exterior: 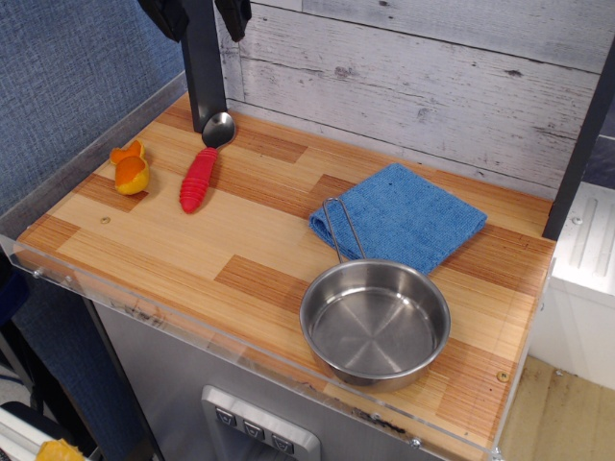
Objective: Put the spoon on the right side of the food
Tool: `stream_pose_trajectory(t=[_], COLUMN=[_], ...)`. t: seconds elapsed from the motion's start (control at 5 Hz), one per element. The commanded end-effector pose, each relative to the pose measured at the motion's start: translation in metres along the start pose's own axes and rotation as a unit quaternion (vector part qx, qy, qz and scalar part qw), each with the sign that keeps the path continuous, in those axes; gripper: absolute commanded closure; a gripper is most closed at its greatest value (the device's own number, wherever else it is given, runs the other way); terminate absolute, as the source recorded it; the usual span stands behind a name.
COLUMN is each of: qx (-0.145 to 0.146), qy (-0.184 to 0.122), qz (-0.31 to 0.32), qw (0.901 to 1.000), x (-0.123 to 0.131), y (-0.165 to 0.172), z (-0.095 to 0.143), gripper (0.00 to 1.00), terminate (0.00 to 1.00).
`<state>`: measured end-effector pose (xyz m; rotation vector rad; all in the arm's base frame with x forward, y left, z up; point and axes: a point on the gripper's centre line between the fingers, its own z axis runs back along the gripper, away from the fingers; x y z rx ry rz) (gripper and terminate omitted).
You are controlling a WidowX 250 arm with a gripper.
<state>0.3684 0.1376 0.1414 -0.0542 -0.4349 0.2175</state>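
Risk seems slight to us: spoon point(202, 166) lies free just right of the food point(129, 169), gripper point(197, 14) high above, jaws apart and empty.

only the lowest part of the gripper point(195, 17) shows, at the very top left edge of the view, high above the wooden surface. two dark finger tips hang downward there, one at the left point(165, 17) and one at the right point(233, 16), set apart with a clear gap between them, and nothing is held in that gap. the rest of the gripper, the wrist and the arm are cut off by the top of the frame, so their pose cannot be told.
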Motion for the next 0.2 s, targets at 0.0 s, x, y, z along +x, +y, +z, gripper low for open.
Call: stream_pose_trajectory(t=[0.0], qx=[0.007], qy=[-0.036], qz=[-0.006], qw=[0.9993], x=[0.0054], y=[0.0], z=[0.0258], gripper=[0.0], terminate=[1.0])
